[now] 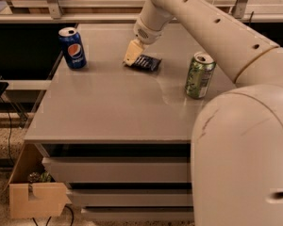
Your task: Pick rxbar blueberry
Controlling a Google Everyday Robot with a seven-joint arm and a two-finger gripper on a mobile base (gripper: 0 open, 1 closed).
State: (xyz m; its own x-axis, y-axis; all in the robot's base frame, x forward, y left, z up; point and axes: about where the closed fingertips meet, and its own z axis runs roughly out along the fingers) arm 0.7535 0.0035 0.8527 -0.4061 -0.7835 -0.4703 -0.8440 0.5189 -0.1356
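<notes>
The rxbar blueberry (146, 62) is a small flat dark navy wrapper with pale print. It is held in my gripper, just lifting off the grey table (108, 107), towards the back, between the two cans. My gripper (132, 53), with its pale yellow tip, reaches down from the white arm (198, 18) and sits right at the bar's left end, holding it. The bar's left edge is partly hidden behind the gripper tip.
A blue Pepsi can (72, 47) stands at the back left of the table. A green can (200, 75) stands at the right. Drawers (118, 171) sit below the tabletop and a cardboard box (35, 199) is on the floor at the left. My white base (245, 159) fills the lower right.
</notes>
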